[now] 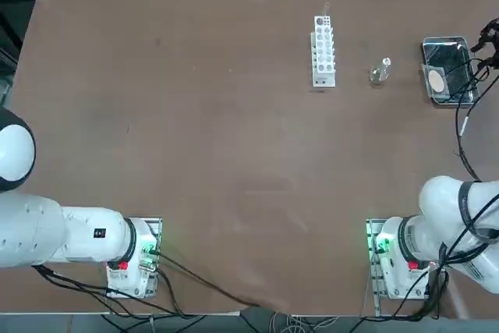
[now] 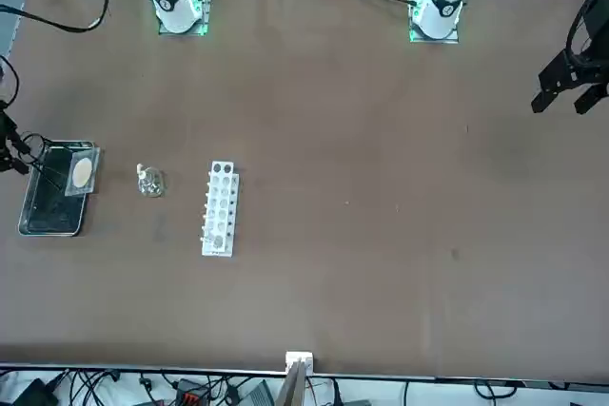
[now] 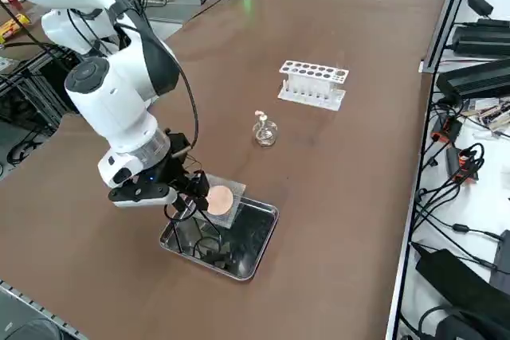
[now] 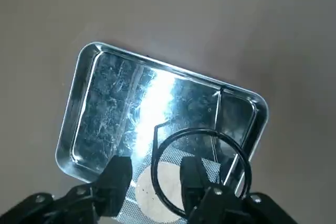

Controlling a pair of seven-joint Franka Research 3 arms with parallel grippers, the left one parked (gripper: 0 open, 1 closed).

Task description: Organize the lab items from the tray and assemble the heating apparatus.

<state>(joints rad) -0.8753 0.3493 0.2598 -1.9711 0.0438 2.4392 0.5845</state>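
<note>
The shiny metal tray (image 1: 447, 51) lies at the table's far right. The grey mesh with its tan centre (image 1: 436, 81) rests at the tray's near end, partly over the rim (image 3: 219, 199). The black wire tripod (image 4: 202, 132) is in the tray, its ring over the mesh. My right gripper (image 4: 156, 177) hangs low by the tray's outer side (image 3: 183, 197), open, with the ring's wire between its fingers; I see no contact. The glass burner (image 1: 380, 74) (image 3: 264, 131) stands on the table between the tray and the rack.
The white tube rack (image 1: 323, 51) stands left of the burner. The table's right edge runs close past the tray (image 2: 52, 206), and cables lie on the bench beyond it.
</note>
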